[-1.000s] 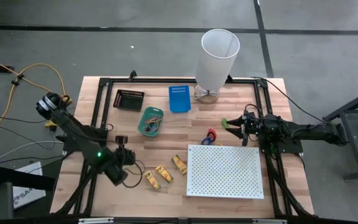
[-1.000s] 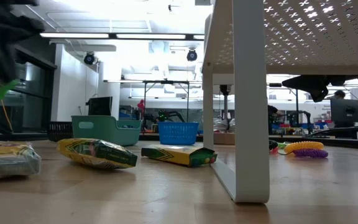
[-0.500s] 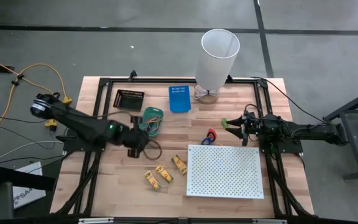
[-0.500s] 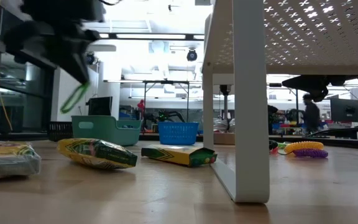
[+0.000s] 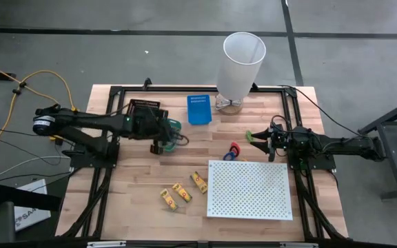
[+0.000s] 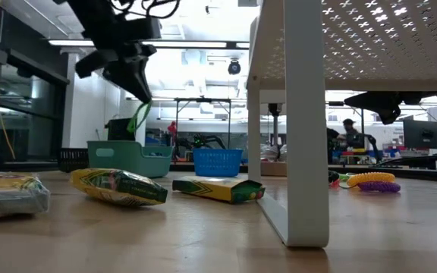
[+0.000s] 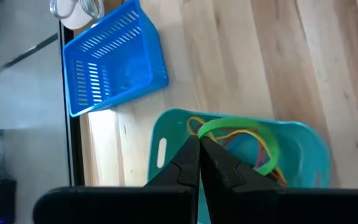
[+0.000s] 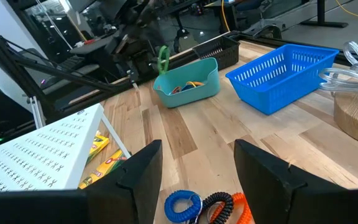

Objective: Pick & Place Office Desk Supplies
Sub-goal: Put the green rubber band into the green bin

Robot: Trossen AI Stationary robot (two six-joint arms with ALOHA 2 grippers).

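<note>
My left gripper [image 5: 163, 140] hangs over the teal bin [image 5: 175, 127], shut on a green rubber-band loop [image 6: 137, 118]. The bin [image 7: 303, 146] holds several more bands, red, orange and yellow. Three yellow-and-red packs [image 5: 182, 192] lie flat on the wood near the table's front. Red and blue coiled items [image 5: 234, 150] lie by the perforated board. My right gripper [image 5: 259, 138] waits open at the table's right side, holding nothing. My left gripper pinches the green band's upper end [image 7: 207, 130] between its two shut fingertips, coming at it slanting down from the table's left. The loop [image 8: 163, 60] hangs slack below the fingers, clear of the table, just above the teal bin [image 8: 188, 84].
A blue basket [image 5: 198, 109] and a black tray [image 5: 143, 108] stand at the far side. The tall white bin [image 5: 242, 63] stands at the far edge. The white perforated board [image 5: 249, 189] stands raised on legs at the near right.
My left gripper has swung from the table's near-left part toward the far edge and the right, rising a little and rolling, staying shut. The green band has travelled with it, hanging, and is now over the teal bin.
</note>
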